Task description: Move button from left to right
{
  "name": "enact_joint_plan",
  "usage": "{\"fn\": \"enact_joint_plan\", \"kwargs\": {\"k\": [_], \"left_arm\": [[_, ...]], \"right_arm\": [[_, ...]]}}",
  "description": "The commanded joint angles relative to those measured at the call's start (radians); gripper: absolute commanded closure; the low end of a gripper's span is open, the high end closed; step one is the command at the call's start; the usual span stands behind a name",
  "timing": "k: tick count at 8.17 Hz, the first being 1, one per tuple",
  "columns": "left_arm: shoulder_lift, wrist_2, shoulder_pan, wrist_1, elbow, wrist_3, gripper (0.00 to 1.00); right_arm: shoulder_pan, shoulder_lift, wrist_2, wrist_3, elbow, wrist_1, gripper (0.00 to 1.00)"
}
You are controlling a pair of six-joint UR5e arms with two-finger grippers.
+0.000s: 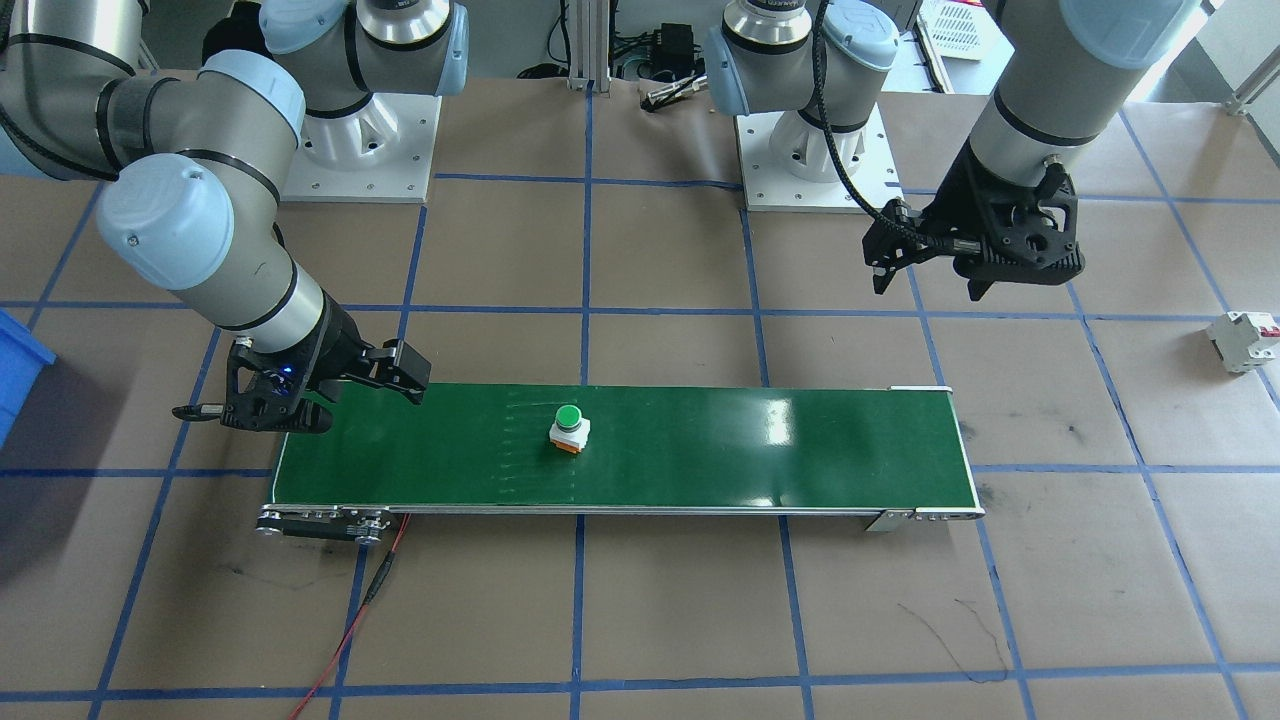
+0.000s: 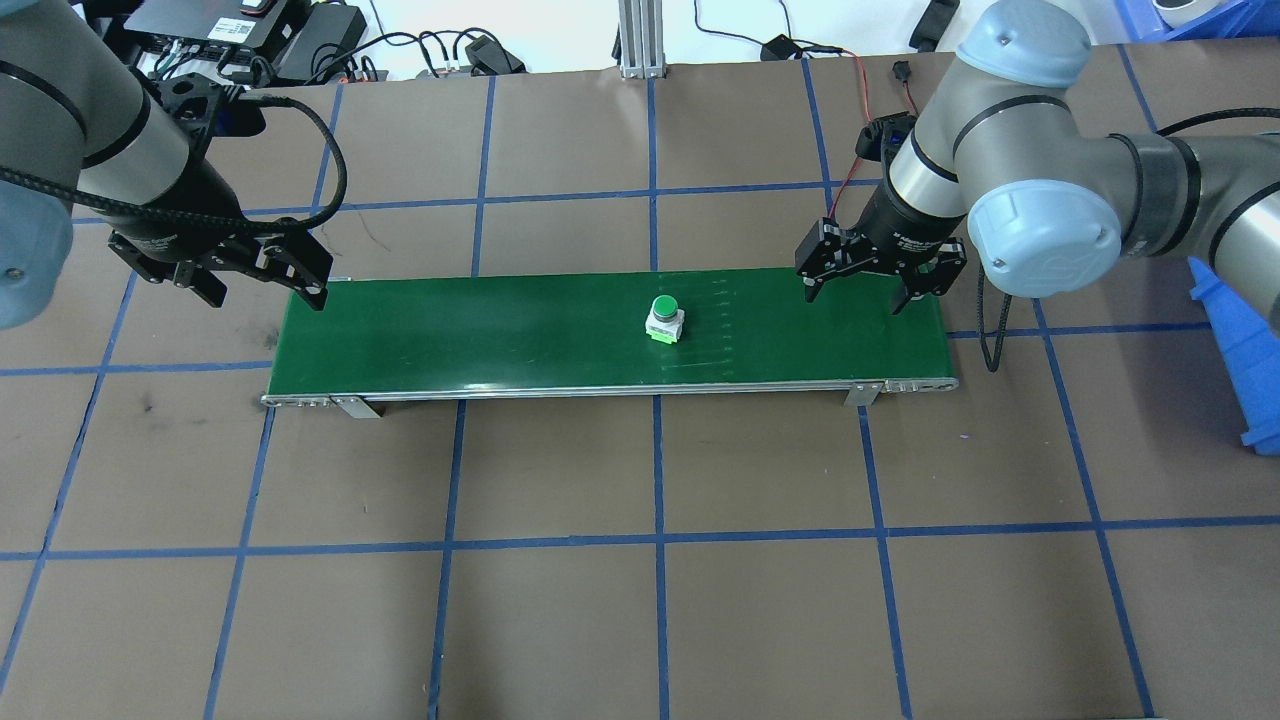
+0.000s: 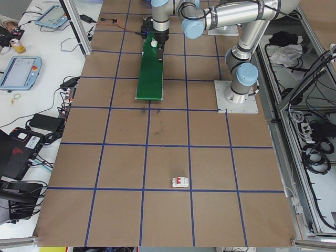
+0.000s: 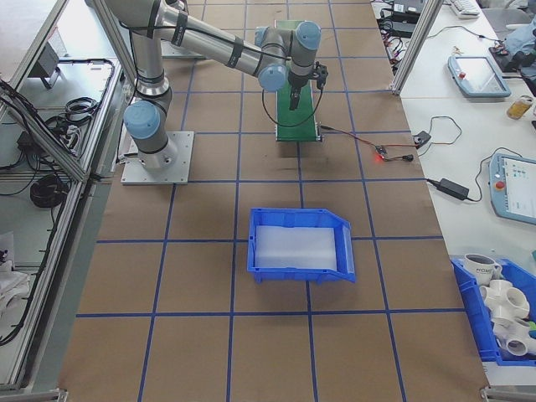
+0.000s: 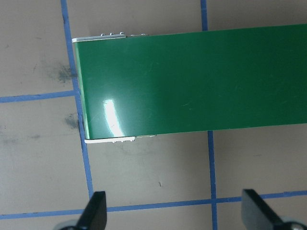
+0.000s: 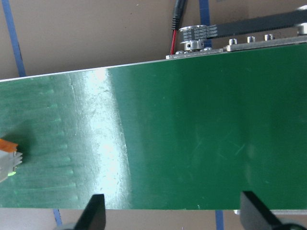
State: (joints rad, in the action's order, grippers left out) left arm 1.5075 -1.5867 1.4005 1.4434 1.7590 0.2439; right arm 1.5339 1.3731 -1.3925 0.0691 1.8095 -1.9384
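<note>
A long green conveyor belt with a metal frame (image 2: 500,335) lies across the brown paper-covered table marked with blue tape grid lines (image 2: 640,560), and everything here is placed by it. The left gripper (image 2: 265,285) hangs by the belt's left end at its near edge, jaws spread wide and holding nothing; its wrist camera shows both black fingertips (image 5: 96,211) well apart over bare table just off the belt's near long side. The small push-button with round green cap, white body and orange base (image 2: 663,318) stands upright on the belt a little right of its middle, clear of both grippers. The right gripper (image 2: 868,285) hovers above the belt's right end, close to the near edge, jaws likewise wide and empty; in its wrist view the button (image 6: 8,160) shows only at the left border. A thin red wire (image 1: 350,620) runs from the belt's motor end. A white boxy circuit breaker with a red mark (image 1: 1243,341) lies on the table well beyond the belt's left end. A blue open-fronted plastic bin (image 4: 300,244) sits well beyond the right end; nothing can be made out inside it.
</note>
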Motion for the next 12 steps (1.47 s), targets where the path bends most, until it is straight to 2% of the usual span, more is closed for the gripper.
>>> {"fn": "enact_joint_plan", "kwargs": {"k": [1, 5, 10, 11, 12], "left_arm": [[0.016, 0.001, 0.000, -0.026, 0.002, 0.000, 0.00], [-0.003, -0.001, 0.000, -0.038, 0.002, 0.000, 0.00], [0.008, 0.001, -0.002, -0.040, 0.004, -0.003, 0.00], [0.011, 0.001, -0.002, -0.040, 0.004, -0.003, 0.00], [0.016, 0.001, -0.002, -0.040, 0.005, -0.006, 0.00]], "right_arm": [[0.002, 0.000, 0.038, 0.026, -0.002, -0.011, 0.00], [0.070, -0.032, 0.044, 0.145, -0.002, -0.059, 0.01], [0.074, -0.089, 0.052, 0.150, -0.006, -0.065, 0.01], [0.074, -0.104, 0.043, 0.146, -0.012, -0.068, 0.08], [0.072, -0.124, 0.032, 0.135, -0.015, -0.073, 0.39]]}}
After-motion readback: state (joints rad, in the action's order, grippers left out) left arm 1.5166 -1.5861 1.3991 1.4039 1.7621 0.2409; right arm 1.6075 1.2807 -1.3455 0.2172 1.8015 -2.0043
